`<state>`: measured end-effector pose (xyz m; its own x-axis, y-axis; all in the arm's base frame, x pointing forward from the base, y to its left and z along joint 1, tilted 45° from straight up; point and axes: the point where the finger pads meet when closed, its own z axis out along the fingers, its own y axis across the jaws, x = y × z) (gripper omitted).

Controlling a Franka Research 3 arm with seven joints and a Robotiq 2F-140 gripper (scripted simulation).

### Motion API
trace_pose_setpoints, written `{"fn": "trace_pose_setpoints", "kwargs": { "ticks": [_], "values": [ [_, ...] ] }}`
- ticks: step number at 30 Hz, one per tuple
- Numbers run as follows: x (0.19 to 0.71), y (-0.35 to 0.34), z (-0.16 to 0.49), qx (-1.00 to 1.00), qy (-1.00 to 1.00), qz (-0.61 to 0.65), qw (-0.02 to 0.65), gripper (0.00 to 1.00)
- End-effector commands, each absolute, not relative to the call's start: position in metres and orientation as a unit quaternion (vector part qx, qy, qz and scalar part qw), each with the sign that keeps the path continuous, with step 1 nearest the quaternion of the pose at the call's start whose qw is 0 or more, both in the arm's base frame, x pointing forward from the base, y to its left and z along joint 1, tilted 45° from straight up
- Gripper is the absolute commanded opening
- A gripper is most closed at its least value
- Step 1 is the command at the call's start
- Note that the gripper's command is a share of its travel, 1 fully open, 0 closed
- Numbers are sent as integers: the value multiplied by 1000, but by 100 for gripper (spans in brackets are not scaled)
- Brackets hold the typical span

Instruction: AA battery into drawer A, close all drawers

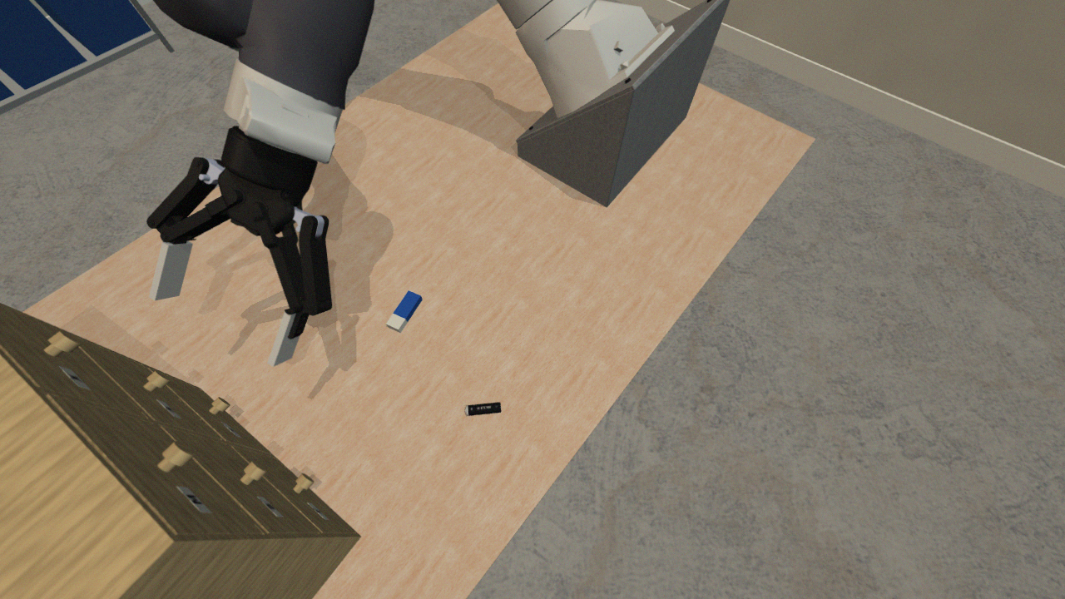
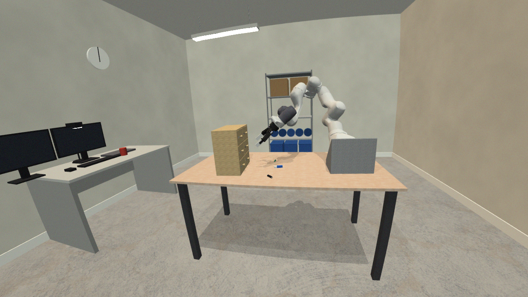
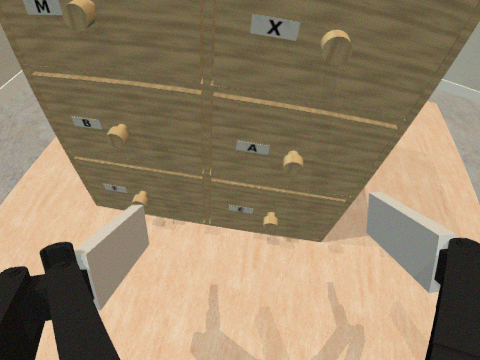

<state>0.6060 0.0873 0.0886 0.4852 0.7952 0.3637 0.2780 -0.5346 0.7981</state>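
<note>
The pincer [image 1: 222, 328] [image 2: 257, 141] [image 3: 257, 219] is released, its fingers wide apart with nothing between them, and it points down at a slant toward the chest [image 1: 74, 477] [image 2: 225, 151] [image 3: 165, 60]. Work left to right in the top view.

1. Chest. All drawers appear pushed in. The step in hand is judged to be opening drawer A [image 3: 225, 135], the middle drawer of the right column in the wrist view. Centre the fingers on its knob [image 1: 156, 380] [image 2: 246, 146] [image 3: 293, 161], level the approach and close squarely. Draw straight out, slowly, to less than half the drawer's length; further, it may droop. Do not drag the chest.

2. Obstructions. The knobs above and below leave limited room for wide fingers. Narrow them before advancing, and keep clear of the knob of drawer B [image 3: 118, 134].

3. Eraser [image 1: 408, 305] [image 2: 278, 166]. It lies flat on the bench [image 1: 566, 298] [image 2: 313, 177] [image 3: 280, 300]. Leave it there. A small green item [image 2: 274, 160] lies near it, seen in the exterior view; leave this also.

4. Battery [image 1: 482, 408] [image 2: 269, 176]. The black cell, judged to be the AA, lies on its side on the bench, well apart from the chest. Collect it once the drawer is open.
</note>
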Motion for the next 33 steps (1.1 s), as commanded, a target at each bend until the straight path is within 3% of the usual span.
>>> {"fn": "trace_pose_setpoints", "kwargs": {
  "ticks": [1,33],
  "values": [
    [615,85,87,777,277,487,286,100],
    [630,78,77,737,297,547,263,100]
  ]
}}
